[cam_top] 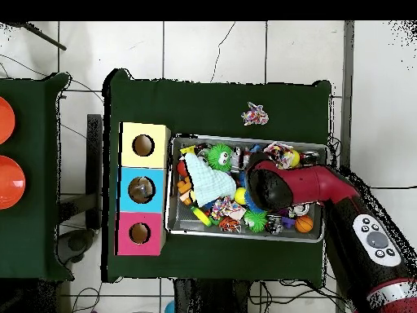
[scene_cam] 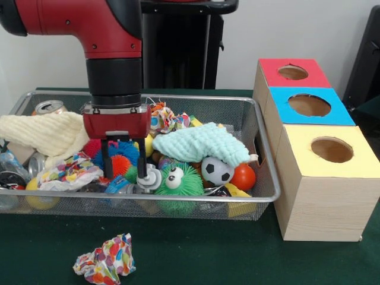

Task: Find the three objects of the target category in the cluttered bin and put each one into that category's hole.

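The wire mesh bin (scene_cam: pixel 270 196) sits on the green table, full of clutter; it also shows in the overhead view (cam_top: pixel 244 139). My gripper (scene_cam: pixel 124 169) hangs at a slant into the bin's middle, its fingers (scene_cam: pixel 107 163) spread apart and open. Just below it lies a crushed clear bottle with a blue mark (scene_cam: pixel 126 187), its grey neck by the right finger. Another crushed clear bottle (scene_cam: pixel 7 165) lies at the bin's left end. The red-topped box's hole (scene_cam: pixel 293 72) is at the back right, also seen from overhead (cam_top: pixel 140 233). From overhead the arm (cam_top: pixel 273 189) hides the gripper.
Blue-topped (scene_cam: pixel 309 105) and yellow-topped (scene_cam: pixel 331 149) boxes stand beside the red one. The bin holds a mint cloth (scene_cam: pixel 199 142), a cream cloth (scene_cam: pixel 44 133), a green fuzzy ball with eyes (scene_cam: pixel 178 181), a small soccer ball (scene_cam: pixel 217 171), cans (scene_cam: pixel 49 107). Crumpled coloured paper (scene_cam: pixel 105 261) lies before the bin.
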